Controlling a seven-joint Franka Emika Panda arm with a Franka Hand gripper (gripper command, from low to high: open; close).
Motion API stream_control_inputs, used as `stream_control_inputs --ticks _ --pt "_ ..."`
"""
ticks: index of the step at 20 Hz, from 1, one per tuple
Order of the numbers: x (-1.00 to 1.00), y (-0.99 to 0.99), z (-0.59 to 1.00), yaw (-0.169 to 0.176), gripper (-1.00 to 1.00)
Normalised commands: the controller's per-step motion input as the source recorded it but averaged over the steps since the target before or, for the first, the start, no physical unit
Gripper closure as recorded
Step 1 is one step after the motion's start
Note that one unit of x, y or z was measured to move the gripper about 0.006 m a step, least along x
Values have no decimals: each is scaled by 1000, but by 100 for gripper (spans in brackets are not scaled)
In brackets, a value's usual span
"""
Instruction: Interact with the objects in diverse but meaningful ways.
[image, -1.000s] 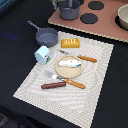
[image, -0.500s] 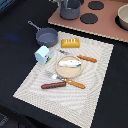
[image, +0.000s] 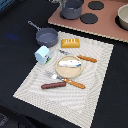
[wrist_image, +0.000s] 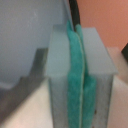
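My tool (wrist_image: 80, 75) is part open. The silver fish (image: 70, 63) lies on the plate (image: 59, 70) mid-mat, sausage (image: 53, 85) near the plate's front edge, pan (image: 46, 36) off the mat (image: 95, 95).

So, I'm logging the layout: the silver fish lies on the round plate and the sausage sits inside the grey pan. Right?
Not quite. The exterior view shows the sausage lying on the striped mat, not in the grey pan, which holds nothing. The silver fish does lie on the round plate.
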Motion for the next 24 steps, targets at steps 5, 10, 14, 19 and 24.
stream_control_inputs --ticks 5,10,14,19,24 --pt "-10 11 598 -48 100" --pt "-129 15 1000 -39 100" --pt "36 31 741 -45 100" --pt "266 126 283 -26 100" --pt "458 253 22 -1 100"
